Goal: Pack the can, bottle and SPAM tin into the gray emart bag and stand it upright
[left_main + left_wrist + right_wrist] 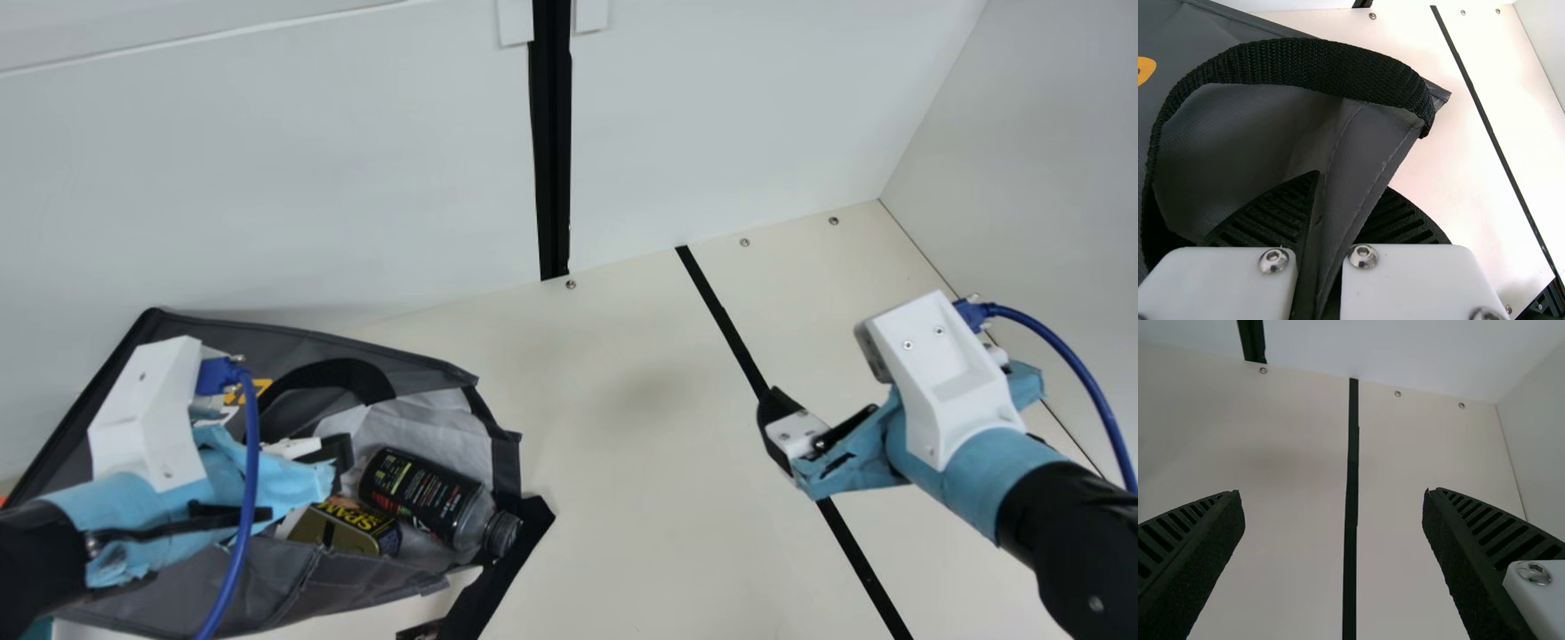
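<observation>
The gray bag (293, 578) lies on its side at the left, its mouth facing right. Inside the mouth rest the dark bottle (427, 498), cap outward, and the SPAM tin (347, 526) beside it. My left gripper (333, 458) is over the bag; in the left wrist view, my left gripper (1331, 233) is shut on a fold of the gray bag (1358, 160), below the black handle (1318, 63). Above the table at the right, my right gripper (778, 431) is away from the bag; in the right wrist view, my right gripper (1333, 513) stands open around nothing.
A black strip (836, 507) runs across the cream table (658, 498). White walls (267, 178) rise behind and at the right. A black strap (502, 578) lies by the bag's mouth, with a small dark item (418, 630) at the front edge.
</observation>
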Motion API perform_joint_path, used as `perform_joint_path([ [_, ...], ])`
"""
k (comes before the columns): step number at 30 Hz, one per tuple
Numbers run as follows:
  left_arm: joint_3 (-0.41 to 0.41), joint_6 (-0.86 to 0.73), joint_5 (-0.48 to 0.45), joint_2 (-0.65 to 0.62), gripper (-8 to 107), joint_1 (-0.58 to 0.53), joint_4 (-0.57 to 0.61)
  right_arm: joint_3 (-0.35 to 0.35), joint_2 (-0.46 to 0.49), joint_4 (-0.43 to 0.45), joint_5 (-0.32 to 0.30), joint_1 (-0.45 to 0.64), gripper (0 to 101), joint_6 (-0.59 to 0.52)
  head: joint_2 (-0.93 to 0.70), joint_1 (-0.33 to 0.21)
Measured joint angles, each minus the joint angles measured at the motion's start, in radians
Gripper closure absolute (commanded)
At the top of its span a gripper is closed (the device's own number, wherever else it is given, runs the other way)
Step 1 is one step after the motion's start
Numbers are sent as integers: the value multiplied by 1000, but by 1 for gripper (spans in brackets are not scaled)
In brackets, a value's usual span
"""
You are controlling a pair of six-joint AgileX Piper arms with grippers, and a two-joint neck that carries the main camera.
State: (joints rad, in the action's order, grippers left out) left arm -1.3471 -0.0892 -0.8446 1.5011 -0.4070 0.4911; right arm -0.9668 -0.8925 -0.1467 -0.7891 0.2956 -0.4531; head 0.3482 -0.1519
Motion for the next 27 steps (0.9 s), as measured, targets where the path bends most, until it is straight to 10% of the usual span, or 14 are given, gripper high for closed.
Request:
perform_joint_path([
  [27,0,0,0,0,107,0,0,-133,151,466,-338,-140,6,469,-2,0],
])
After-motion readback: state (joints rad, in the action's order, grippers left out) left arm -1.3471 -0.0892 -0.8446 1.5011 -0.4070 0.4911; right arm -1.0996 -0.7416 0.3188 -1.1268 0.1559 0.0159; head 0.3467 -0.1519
